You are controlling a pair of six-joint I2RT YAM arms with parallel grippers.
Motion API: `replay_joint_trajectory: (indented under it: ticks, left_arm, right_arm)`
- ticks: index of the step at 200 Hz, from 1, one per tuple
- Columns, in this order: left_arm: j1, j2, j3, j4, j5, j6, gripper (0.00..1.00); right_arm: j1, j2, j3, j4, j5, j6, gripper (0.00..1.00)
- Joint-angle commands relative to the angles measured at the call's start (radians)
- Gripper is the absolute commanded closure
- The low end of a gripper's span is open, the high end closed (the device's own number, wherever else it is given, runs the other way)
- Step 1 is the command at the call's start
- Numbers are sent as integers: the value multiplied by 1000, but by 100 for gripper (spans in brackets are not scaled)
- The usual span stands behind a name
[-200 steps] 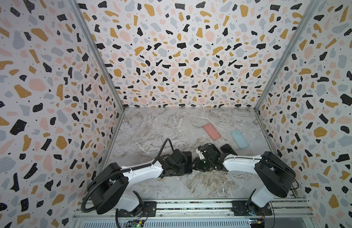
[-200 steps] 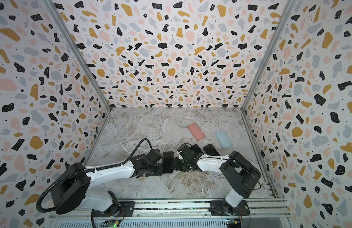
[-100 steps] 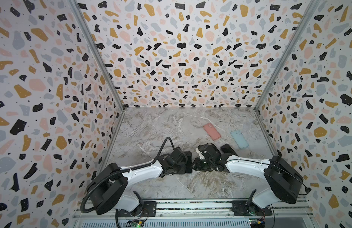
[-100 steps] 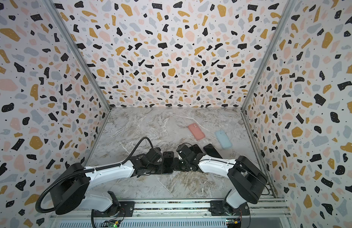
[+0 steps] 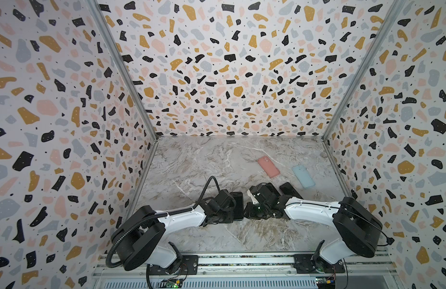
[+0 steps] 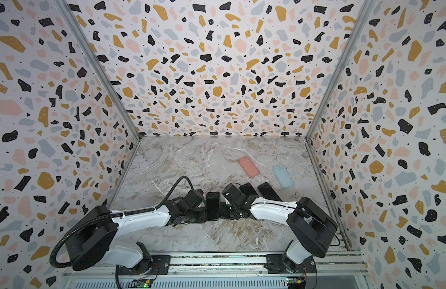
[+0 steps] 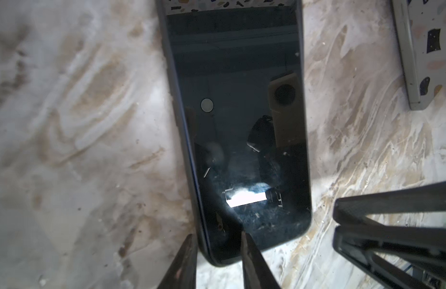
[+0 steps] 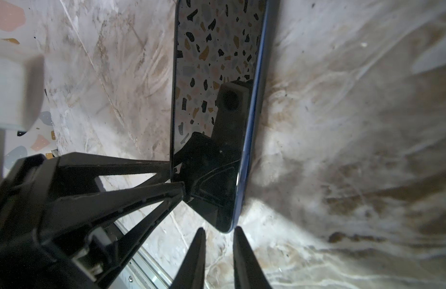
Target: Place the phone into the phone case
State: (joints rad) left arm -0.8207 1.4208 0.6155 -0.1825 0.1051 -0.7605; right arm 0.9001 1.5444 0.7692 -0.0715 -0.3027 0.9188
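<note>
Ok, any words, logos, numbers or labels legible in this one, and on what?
None readable. The phone screen is dark, showing only reflections; the pink case and blue case show no print; the small circuit boards on the base rail are too small to read.

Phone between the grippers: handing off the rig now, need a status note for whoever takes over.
Left gripper: jaws slightly parted astride the long edge of the phone; grip unclear.
Right gripper: slightly parted at a phone corner, holding nothing.
Phone flat, screen up, front of table; pink case and blue case farther back right.
Done: phone not in either coloured case.
To do: bring phone and case together, seat it.
</note>
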Motion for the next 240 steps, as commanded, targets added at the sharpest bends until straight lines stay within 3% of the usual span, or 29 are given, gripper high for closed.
replay_joint_trajectory:
  ticks: [1, 51, 190, 240]
  left_arm:
    - [6, 25, -24, 7, -3, 12, 73]
    - [7, 10, -34, 27, 19, -6, 78]
    - [6, -21, -42, 69, 51, -42, 78]
    - [7, -30, -51, 115, 87, -56, 72]
  right_arm:
    - [9, 7, 36, -30, 3, -1, 78]
    - [14, 25, 39, -31, 0, -2, 80]
    - [35, 108, 83, -15, -50, -18, 89]
    - [40, 124, 93, -13, -56, -18, 94]
